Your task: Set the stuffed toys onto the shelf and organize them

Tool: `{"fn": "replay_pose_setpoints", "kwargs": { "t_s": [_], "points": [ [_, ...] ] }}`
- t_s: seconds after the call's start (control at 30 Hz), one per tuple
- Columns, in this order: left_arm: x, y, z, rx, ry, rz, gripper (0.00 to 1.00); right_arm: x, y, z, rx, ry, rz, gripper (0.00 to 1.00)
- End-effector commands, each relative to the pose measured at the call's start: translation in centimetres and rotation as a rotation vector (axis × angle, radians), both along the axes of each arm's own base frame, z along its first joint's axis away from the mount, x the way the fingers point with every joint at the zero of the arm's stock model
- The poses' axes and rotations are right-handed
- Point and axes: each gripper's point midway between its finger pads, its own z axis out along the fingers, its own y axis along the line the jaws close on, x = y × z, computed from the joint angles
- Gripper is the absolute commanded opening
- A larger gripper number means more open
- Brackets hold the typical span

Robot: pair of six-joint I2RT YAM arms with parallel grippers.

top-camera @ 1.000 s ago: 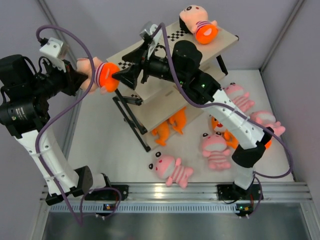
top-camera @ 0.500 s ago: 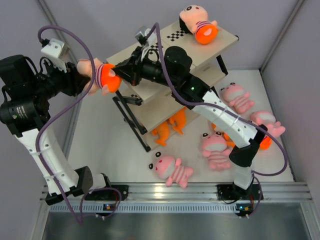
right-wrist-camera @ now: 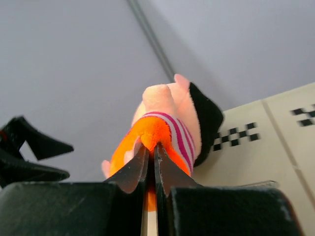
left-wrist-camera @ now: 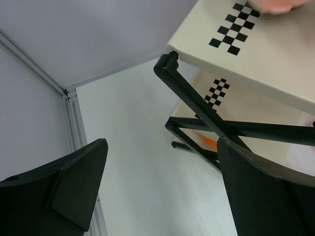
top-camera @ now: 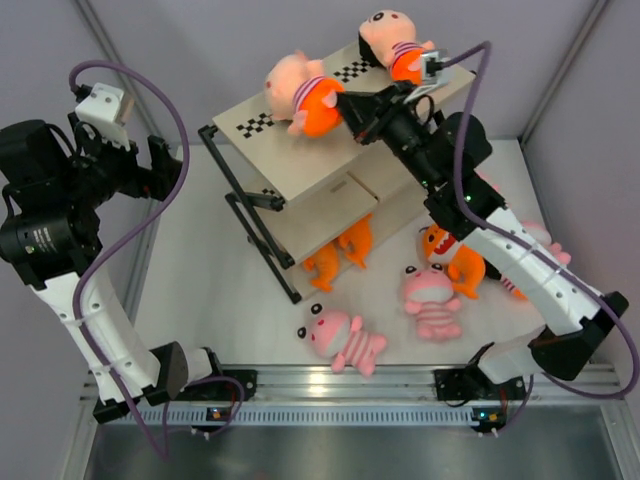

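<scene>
Left claw (top-camera: 163, 165) gaped wide and empty near the table's (top-camera: 200, 280) left edge. Over the top board of the shelf (top-camera: 300, 165), by the far edge, the right claw (top-camera: 347, 103) pinched a doll (top-camera: 300, 95) by its orange bottom. A second doll (top-camera: 392, 45) lay at that board's far-right end.

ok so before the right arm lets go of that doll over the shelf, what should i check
1. Right gripper shut on the doll by its orange bottom: ok.
2. Doll fully over the top board: cannot tell, as its head is near the far edge.
3. Doll resting on the board and not hanging above it: cannot tell.
4. Gap to the second doll at the board's far right end: ok, they are apart.
5. Left gripper open, empty and off to the side of the top board: ok.
</scene>
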Motion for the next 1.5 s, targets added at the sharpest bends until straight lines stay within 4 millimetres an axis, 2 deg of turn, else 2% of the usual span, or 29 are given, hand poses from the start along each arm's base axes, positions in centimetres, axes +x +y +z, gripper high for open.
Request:
{"fn": "replay_pose_setpoints", "kwargs": {
  "t_s": [0.0,0.07,0.1,0.17,0.2,0.43,0.53,0.63,0.67,0.73,0.77,0.9,0.93,0.97,1.0,1.03,1.07,1.13,1.17,1.2,1.23,1.27,1.3,1.33,1.37,1.4,1.43,1.47],
  "points": [
    [0.5,0.5,0.4,0.013,-0.028,0.017,0.98,1.4,-6.4,3.0,0.216,0.008,-0.172,0.00],
    [0.5,0.4,0.3,0.015,-0.026,0.014,0.98,2.1,-7.4,2.0,0.226,0.035,-0.217,0.00],
    [0.5,0.4,0.2,0.014,-0.022,0.012,0.98,2.7,-7.5,0.7,0.223,0.064,-0.233,0.00],
    [0.5,0.4,0.1,0.014,-0.020,0.012,0.98,2.9,-8.4,0.3,0.258,0.084,-0.273,0.00],
    [0.5,0.5,-0.1,0.017,-0.017,0.011,0.98,3.3,-8.5,-0.8,0.257,0.104,-0.286,0.00],
    [0.6,0.7,-0.6,0.030,-0.007,0.015,0.98,4.8,-7.4,-2.0,0.233,0.149,-0.267,0.00],
    [0.5,0.7,-0.9,0.041,-0.003,0.013,0.98,5.2,-8.0,-2.0,0.231,0.155,-0.275,0.00],
    [0.5,0.7,-1.2,0.043,0.003,0.009,0.98,4.8,-8.6,-1.5,0.210,0.140,-0.285,0.17],
    [0.5,0.7,-1.4,0.043,0.007,0.008,0.98,4.6,-8.7,-1.2,0.197,0.125,-0.288,0.28],
    [0.6,0.7,-1.5,0.039,0.011,0.002,0.98,3.9,-9.3,-0.7,0.174,0.114,-0.295,0.42],
    [0.6,0.6,-1.5,0.038,0.010,-0.001,0.98,3.7,-9.5,-0.4,0.145,0.092,-0.304,0.54],
    [0.6,0.7,-1.7,0.047,0.015,-0.001,0.98,1.6,-11.2,0.2,0.022,0.056,-0.330,0.73],
    [0.5,0.7,-1.8,0.047,0.016,0.001,0.98,0.9,-12.4,-0.8,-0.037,0.088,-0.364,0.77],
    [0.7,0.8,-2.0,0.047,0.022,0.003,0.98,0.6,-13.5,-0.9,-0.080,0.076,-0.404,0.83],
    [0.7,0.8,-2.0,0.048,0.023,0.004,0.98,0.4,-14.4,-1.5,-0.111,0.094,-0.433,0.84],
    [0.7,0.8,-2.0,0.047,0.024,0.001,0.98,-0.5,-16.0,-1.4,-0.113,0.100,-0.460,0.85],
    [0.7,0.7,-2.2,0.044,0.028,-0.002,0.98,0.0,-17.7,-3.6,-0.154,0.161,-0.498,0.87],
    [0.8,0.7,-2.4,0.041,0.036,-0.007,0.98,-0.4,-20.9,-4.9,-0.156,0.203,-0.555,0.87],
    [0.8,0.7,-2.5,0.042,0.038,-0.007,0.98,0.7,-23.6,-8.3,-0.192,0.291,-0.625,0.87],
    [0.9,0.7,-2.6,0.040,0.041,-0.009,0.98,0.8,-25.3,-9.7,-0.196,0.328,-0.665,0.88],
    [0.9,0.8,-2.8,0.040,0.047,-0.007,0.98,0.8,-28.8,-10.9,-0.182,0.362,-0.748,0.88],
    [0.9,0.8,-2.9,0.043,0.047,-0.006,0.98,1.4,-30.3,-15.1,-0.197,0.462,-0.780,0.88],
    [0.9,0.8,-3.0,0.045,0.048,-0.005,0.98,1.4,-32.1,-17.2,-0.191,0.516,-0.814,0.88],
    [0.9,0.8,-3.1,0.043,0.053,-0.007,0.98,1.4,-34.2,-19.0,-0.172,0.563,-0.859,0.88],
    [1.0,0.9,-3.3,0.044,0.058,-0.006,0.98,1.3,-37.6,-23.0,-0.132,0.675,-0.910,0.87],
    [1.1,0.9,-3.4,0.044,0.061,-0.007,0.98,1.1,-39.5,-24.9,-0.099,0.733,-0.942,0.86],
    [1.1,1.0,-3.7,0.042,0.068,-0.006,0.98,0.4,-43.0,-26.7,-0.048,0.795,-1.024,0.85],
    [1.1,1.0,-3.7,0.045,0.068,-0.005,0.98,-0.4,-44.6,-29.3,-0.033,0.862,-1.072,0.85]
  ]
}}
